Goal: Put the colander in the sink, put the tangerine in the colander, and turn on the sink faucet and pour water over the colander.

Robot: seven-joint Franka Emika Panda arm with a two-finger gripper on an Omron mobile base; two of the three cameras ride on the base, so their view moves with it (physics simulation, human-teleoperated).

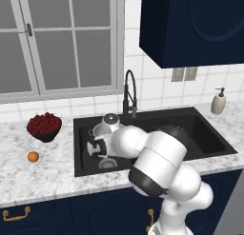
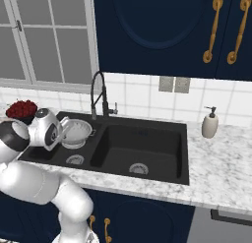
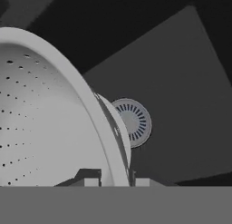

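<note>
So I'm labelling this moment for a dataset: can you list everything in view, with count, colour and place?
colander: one, white-grey, held over the sink's left basin, rim clamped
sink: one, black, two basins, set in the counter
drains: two, silver, one per basin
faucet: one, black, behind the sink
tangerine: one, orange, on the counter left of the sink
bowl of berries: one, dark bowl with red berries, behind the tangerine
soap bottle: one, beige, on the counter right of the sink
counter: one, white-grey marble
window: one, grey frame, above the counter
cabinets: navy, gold handles
arm: one, white
fingers: two, dark, shut on the colander's rim
</note>
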